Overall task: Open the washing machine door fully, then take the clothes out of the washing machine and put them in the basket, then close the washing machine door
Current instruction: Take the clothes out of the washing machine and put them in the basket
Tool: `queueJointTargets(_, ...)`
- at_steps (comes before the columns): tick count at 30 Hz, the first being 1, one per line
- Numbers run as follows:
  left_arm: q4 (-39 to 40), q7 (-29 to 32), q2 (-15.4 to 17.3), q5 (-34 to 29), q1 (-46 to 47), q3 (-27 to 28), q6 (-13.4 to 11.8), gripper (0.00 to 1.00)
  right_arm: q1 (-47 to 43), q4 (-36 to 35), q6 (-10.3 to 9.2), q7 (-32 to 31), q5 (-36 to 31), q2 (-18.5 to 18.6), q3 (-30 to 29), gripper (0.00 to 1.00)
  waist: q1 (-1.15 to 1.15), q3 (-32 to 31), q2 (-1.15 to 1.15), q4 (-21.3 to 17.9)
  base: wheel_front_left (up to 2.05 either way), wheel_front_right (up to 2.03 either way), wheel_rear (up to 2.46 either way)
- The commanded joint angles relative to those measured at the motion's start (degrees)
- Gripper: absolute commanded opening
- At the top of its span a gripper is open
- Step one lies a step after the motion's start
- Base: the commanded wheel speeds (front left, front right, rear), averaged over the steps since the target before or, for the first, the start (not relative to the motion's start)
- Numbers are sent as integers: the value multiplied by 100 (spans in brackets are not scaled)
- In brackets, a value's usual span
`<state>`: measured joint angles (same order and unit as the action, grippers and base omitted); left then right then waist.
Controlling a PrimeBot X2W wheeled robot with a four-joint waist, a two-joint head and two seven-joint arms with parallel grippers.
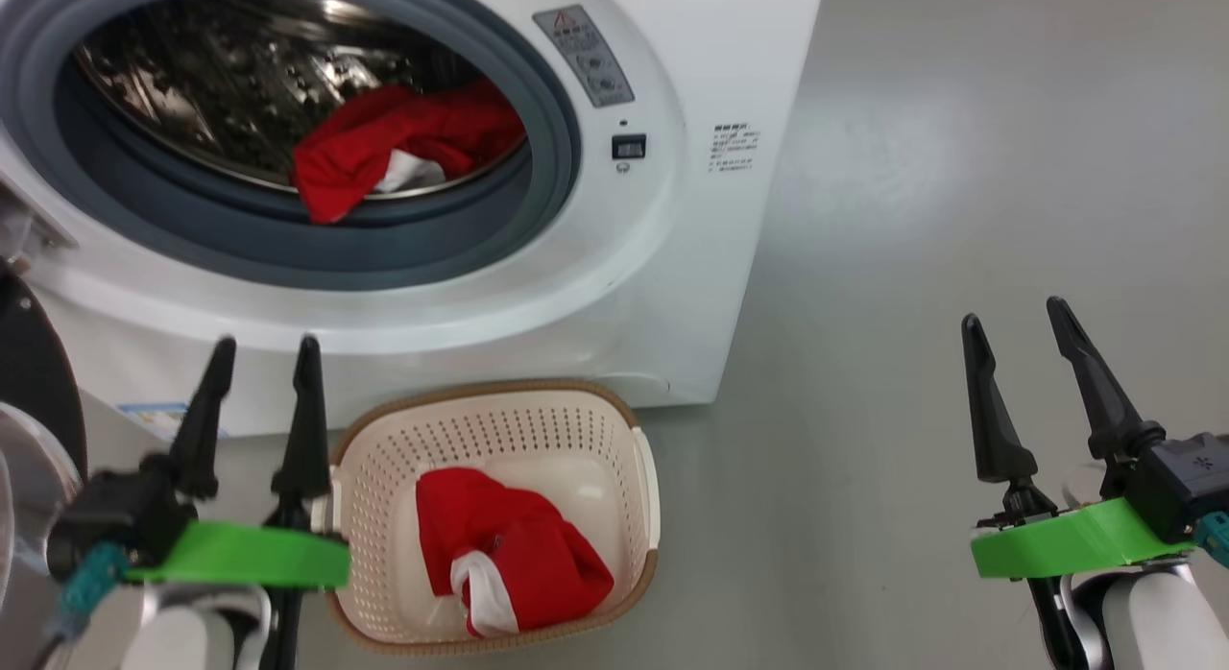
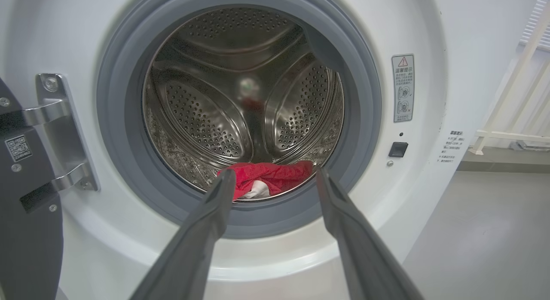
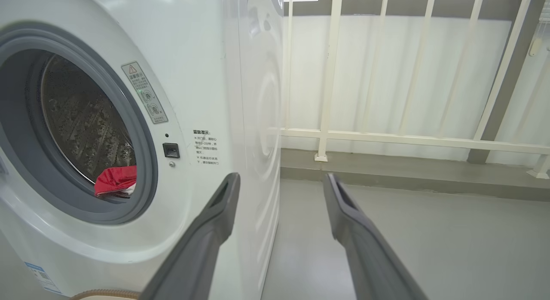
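Left gripper (image 1: 267,344) and right gripper (image 1: 1013,313) are both empty, fingers spread apart. Some red clothes (image 1: 403,147) sit at the washing machine (image 1: 672,267) drum's lip, and more lie in the basket (image 1: 490,392) below.

**Left tool** (image 1: 267,344): two long black fingers (image 1: 302,430) tapering to points, stepped collars at the base; they read matte dark grey in the wrist view. Black mount (image 1: 115,531), blurred. Flat bright-green left bracket (image 1: 240,555). Teal left fitting (image 1: 91,574). Glossy white left forearm (image 1: 178,641).

**Right tool** (image 1: 1013,312): matching pair of black pointed fingers. Black housing (image 1: 1186,483) with a small pale dotted mark. Bright-green right bracket (image 1: 1075,545). Teal right fitting (image 1: 1215,536) at the frame edge. White right forearm (image 1: 1147,612) with dark seams.
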<state>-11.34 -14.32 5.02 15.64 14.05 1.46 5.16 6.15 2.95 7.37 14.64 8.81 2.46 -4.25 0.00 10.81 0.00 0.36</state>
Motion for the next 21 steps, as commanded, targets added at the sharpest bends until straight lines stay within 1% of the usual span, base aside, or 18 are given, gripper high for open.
queueJointTargets(1,84,-68,144,-16,276,186,43,100,188,-169,12,36,-67,42,172,100,0,312,0,66,0,0,0)
queueJointTargets(5,-159,-68,133,-51,872,144,70,100,358,-248,12,36,-120,42,173,100,0,659,0,112,0,0,0)
queueJointTargets(15,-728,-68,103,-114,2230,259,110,100,786,-381,12,36,-120,42,209,100,0,1547,0,88,0,0,0)
queueJointTargets(20,-1196,-68,175,-193,2952,341,101,100,963,-480,12,36,1,42,277,100,0,1958,0,39,0,0,0)
queueJointTargets(21,-1265,-68,181,-187,3089,353,109,100,995,-494,12,36,159,42,270,100,0,2031,0,27,0,0,0)
